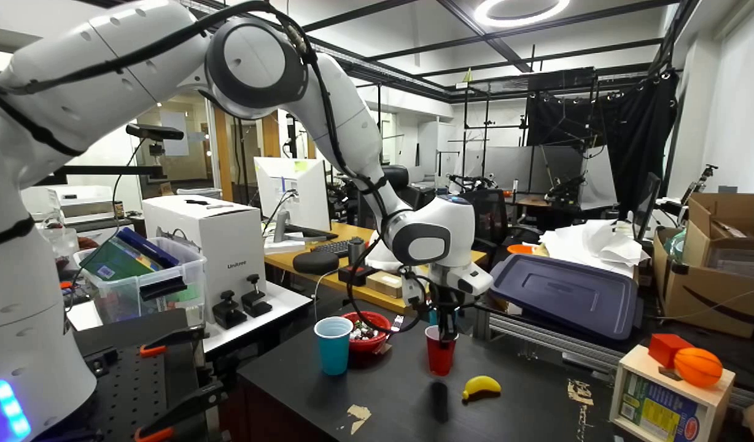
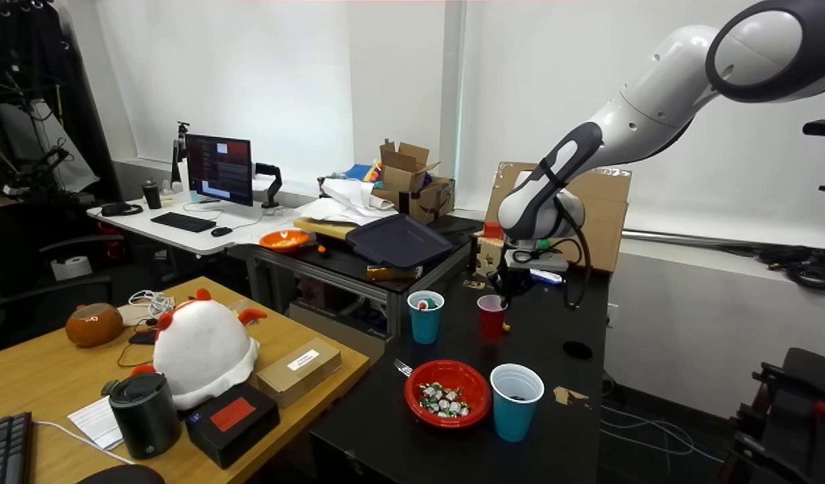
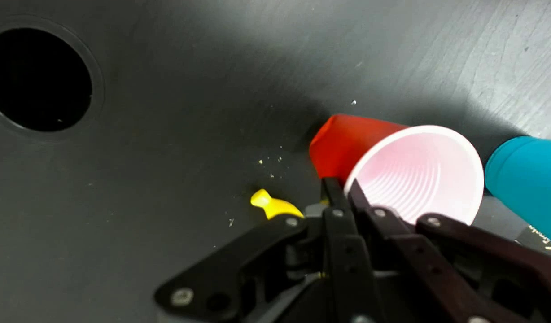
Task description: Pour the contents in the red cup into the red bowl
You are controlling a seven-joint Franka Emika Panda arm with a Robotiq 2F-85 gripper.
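While the fingers [image 3: 336, 195] pinch one red cup [image 3: 394, 163] by its wall, one yellow banana [image 1: 481, 385] lies near it and two teal cups [image 2: 426, 325] [image 2: 512, 417] stand upright, one just beside the single red bowl [image 2: 447, 368]. A white box [image 1: 220, 239] reads "Unitree". The counter [image 2: 560, 444] is black, with scuffed patches; a ring light [image 1: 521, 23] glows overhead.

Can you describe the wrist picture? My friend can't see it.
Black jaws pinch a red cup by its rim. On the black table are a partly hidden yellow banana, a teal cup and, upper left, a round hole.
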